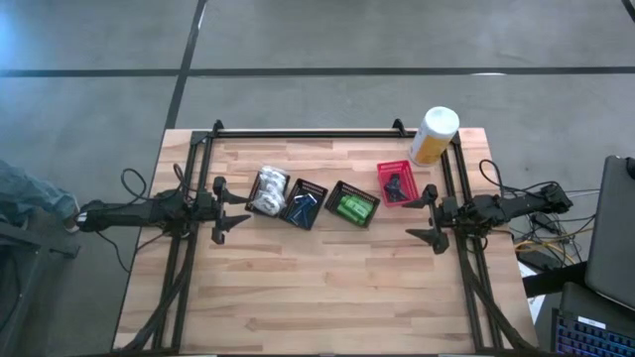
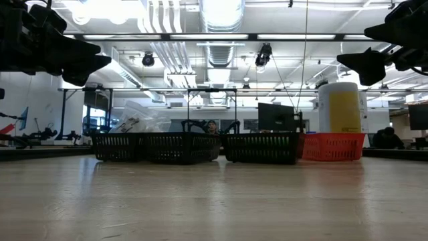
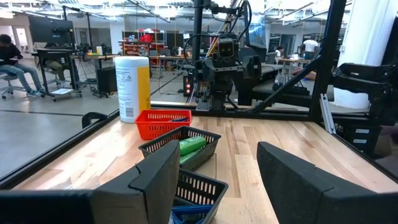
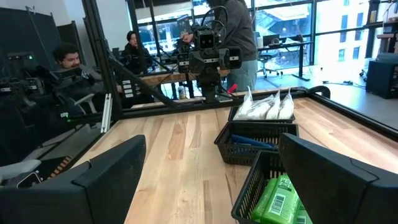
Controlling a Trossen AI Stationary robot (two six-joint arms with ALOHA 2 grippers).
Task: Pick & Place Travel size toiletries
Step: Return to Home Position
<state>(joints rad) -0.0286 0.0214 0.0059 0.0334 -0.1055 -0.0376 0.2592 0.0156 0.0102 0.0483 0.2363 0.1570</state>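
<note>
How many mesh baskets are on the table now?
4, in one row: white-lump basket, blue-item basket, green-packet basket, red basket by the canister.

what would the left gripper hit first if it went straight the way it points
Probably the nearest black basket, straight ahead of the open left gripper in its wrist view; the gripper hangs above the table, so it might pass over.

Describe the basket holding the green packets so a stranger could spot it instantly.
On the wooden table, four mesh baskets form a row. Start from the tall white-and-yellow canister, skip the red basket, and take the next black basket. Only it holds bright green packets.
</note>
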